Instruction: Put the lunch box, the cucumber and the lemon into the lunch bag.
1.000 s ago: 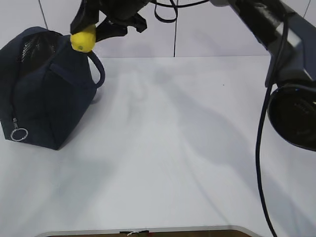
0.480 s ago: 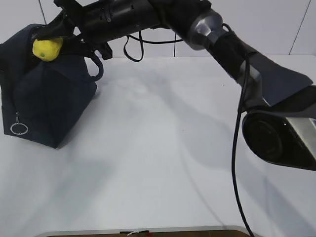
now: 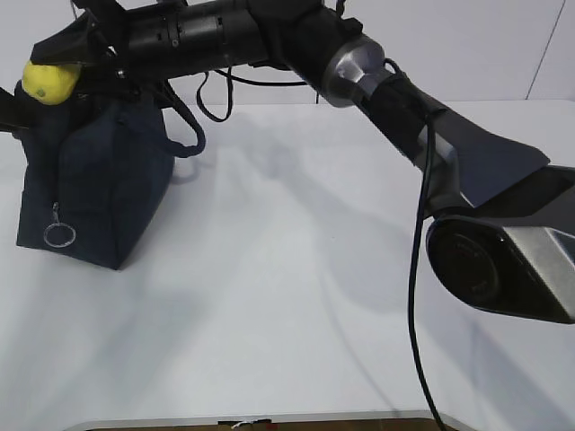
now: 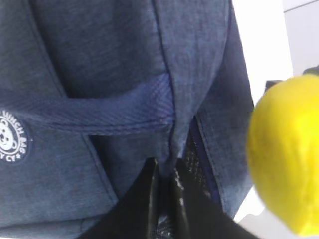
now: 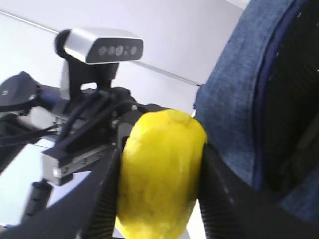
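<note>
Meanwhile, the right claw (image 3: 56, 79) held the lemon (image 3: 51, 82) pinched between its two dark fingers (image 5: 102, 199), high above the left end of the lunch bag (image 3: 94, 184). In the right wrist view the lemon's (image 5: 160, 174) long axis ran roughly along the fingers, its blunt tip towards the camera, with the blue fabric edge of the bag (image 5: 234, 94) just beside it on the right. The left arm's camera housing (image 5: 99, 46) sat behind it.

Compared with the frame half a second earlier, the lemon had travelled farther left and slightly higher, from beside the bag's top edge to a spot above the bag's far left end. The right arm (image 3: 269, 40) reached farther across, and the bag stood a little further right in the exterior view, its ring pull (image 3: 58, 235) shifted with it.

The left claw (image 4: 164, 199) was shut, its black fingertips (image 4: 147, 199) pressed together on the bag's fabric (image 4: 99, 64) near the zip line and just below a handle strap (image 4: 109, 107). In that view the lemon (image 4: 284, 159) loomed at the right edge, beside the bag.

The bag stood upright on the white table (image 3: 296, 269), one loop handle (image 3: 184, 126) hanging out to the right. The lunch box and cucumber could not be seen in any view.
</note>
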